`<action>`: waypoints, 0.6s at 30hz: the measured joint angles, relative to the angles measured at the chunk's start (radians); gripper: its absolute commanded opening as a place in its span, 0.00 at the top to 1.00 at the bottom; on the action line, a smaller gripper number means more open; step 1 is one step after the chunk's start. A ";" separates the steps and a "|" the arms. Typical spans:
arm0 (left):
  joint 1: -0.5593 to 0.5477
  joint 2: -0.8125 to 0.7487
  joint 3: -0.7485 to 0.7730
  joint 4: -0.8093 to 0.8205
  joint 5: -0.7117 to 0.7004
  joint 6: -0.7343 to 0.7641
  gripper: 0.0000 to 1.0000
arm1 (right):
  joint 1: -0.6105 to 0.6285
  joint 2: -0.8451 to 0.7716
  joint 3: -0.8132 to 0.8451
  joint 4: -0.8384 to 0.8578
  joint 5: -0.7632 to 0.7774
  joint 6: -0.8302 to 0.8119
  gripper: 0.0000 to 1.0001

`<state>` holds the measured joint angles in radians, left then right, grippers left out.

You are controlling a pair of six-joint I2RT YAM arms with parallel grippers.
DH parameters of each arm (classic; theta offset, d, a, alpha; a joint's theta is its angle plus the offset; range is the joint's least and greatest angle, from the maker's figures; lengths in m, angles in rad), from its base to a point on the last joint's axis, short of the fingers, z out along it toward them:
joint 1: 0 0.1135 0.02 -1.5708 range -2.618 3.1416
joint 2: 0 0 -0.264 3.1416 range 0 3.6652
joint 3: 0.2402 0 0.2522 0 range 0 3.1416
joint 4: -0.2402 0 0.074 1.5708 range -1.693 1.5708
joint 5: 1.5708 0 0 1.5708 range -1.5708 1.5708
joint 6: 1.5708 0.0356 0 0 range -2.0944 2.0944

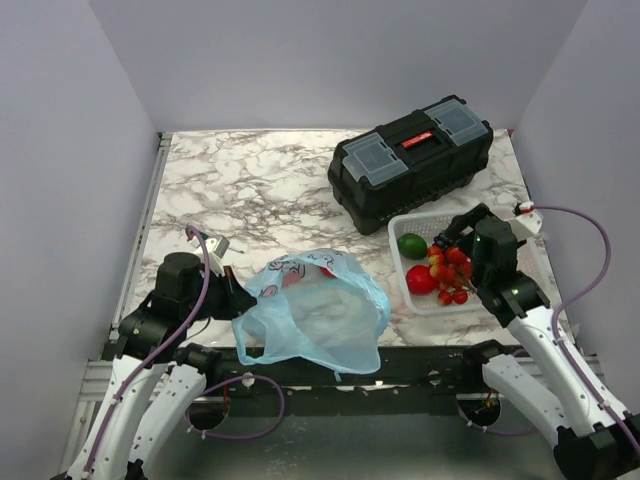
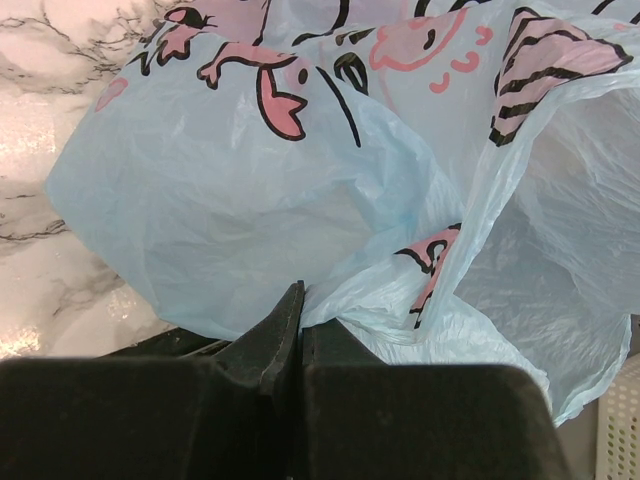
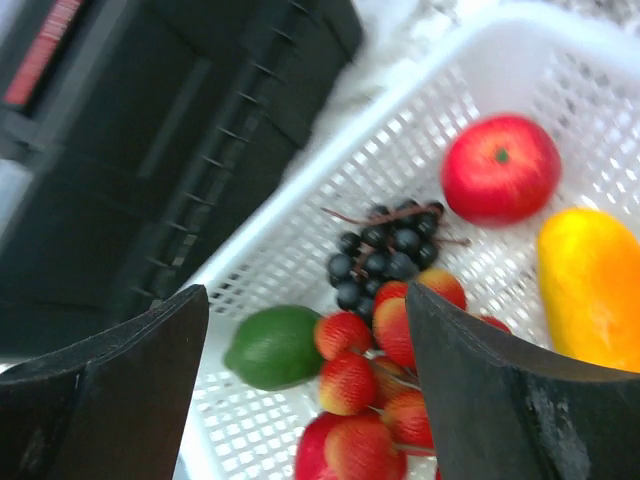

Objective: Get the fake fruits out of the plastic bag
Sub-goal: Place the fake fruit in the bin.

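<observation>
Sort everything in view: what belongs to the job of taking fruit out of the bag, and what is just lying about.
Job: plastic bag; fake fruits; white basket holding them.
Lying about: black toolbox.

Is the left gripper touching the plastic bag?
Touching. The left wrist view shows the shut left gripper pinching a fold of the plastic bag at its tips.

Black toolbox (image 1: 411,162): lid shut, red latch at centre, two clear-lidded compartments on top. It sits angled on marble table (image 1: 250,180), far right. White mesh basket (image 1: 402,221): just beside toolbox, on its near side. Grey walls around.
</observation>
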<state>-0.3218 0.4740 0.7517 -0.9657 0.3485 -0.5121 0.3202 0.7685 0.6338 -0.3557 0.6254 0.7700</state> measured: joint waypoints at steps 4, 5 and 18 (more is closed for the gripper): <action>0.000 0.005 -0.001 0.000 0.002 0.000 1.00 | 0.000 -0.071 0.027 0.076 -0.092 -0.127 0.05; 0.000 0.006 -0.001 0.000 0.002 0.000 1.00 | 0.000 -0.080 0.027 0.098 -0.132 -0.162 0.05; 0.000 0.010 -0.002 0.000 0.004 0.000 1.00 | 0.032 0.129 0.106 0.305 -0.669 -0.227 0.06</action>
<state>-0.3218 0.4835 0.7494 -0.9657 0.3523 -0.5121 0.3519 0.8978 0.7399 -0.0509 -0.0437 0.5434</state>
